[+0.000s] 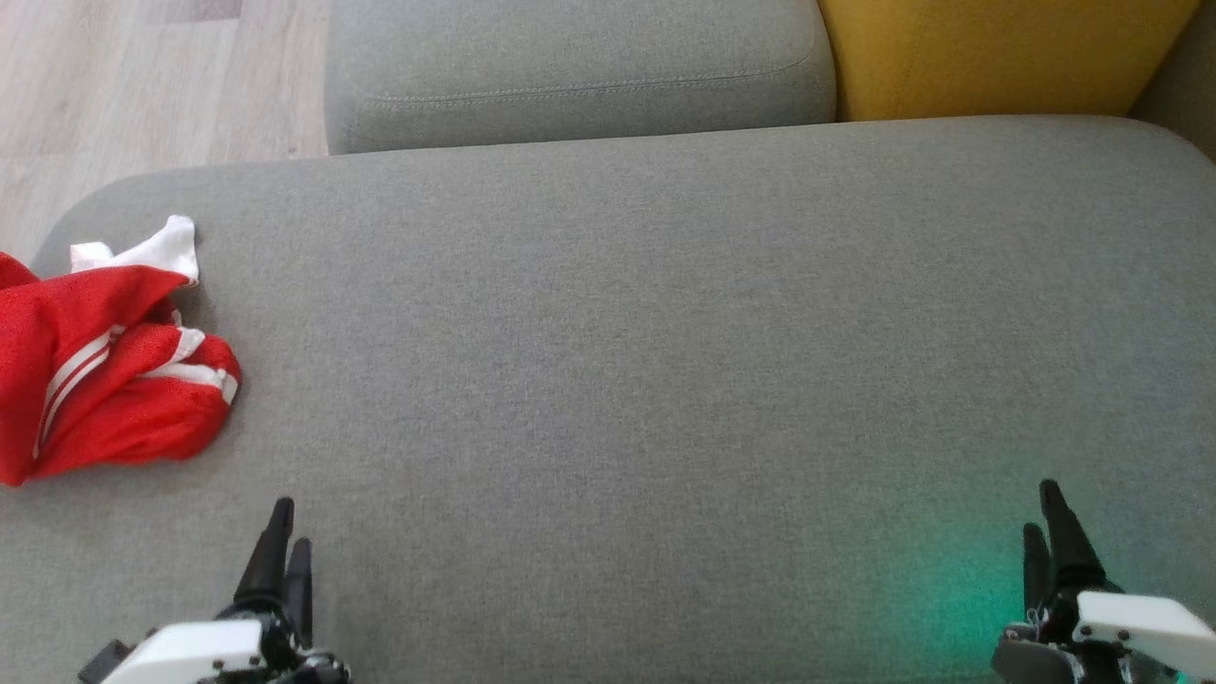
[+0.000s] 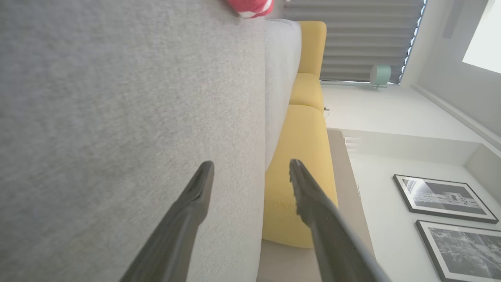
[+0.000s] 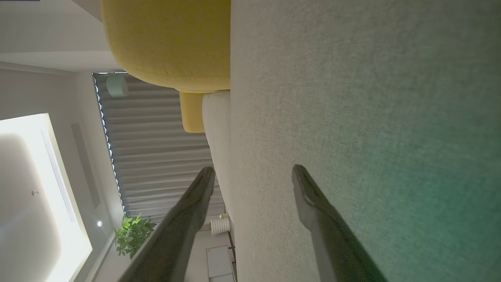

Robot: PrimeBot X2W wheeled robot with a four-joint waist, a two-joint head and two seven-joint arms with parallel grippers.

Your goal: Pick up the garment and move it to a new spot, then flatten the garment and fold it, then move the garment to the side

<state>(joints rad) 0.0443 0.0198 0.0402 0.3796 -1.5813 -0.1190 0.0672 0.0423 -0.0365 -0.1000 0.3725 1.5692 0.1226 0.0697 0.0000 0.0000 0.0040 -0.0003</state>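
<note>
Garment (image 1: 104, 366) lies crumpled on sofa (image 1: 665, 332) in head view; wrist views show left tool (image 2: 250, 163), right tool (image 3: 253, 169) spread, empty.

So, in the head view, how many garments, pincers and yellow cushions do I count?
red garment: 1
pincers: 2, the left pincer and the right pincer, both open
yellow cushion: 1
Total: 4

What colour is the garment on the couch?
Red with white stripes and a white part; the garment shows best in the head view.
</note>
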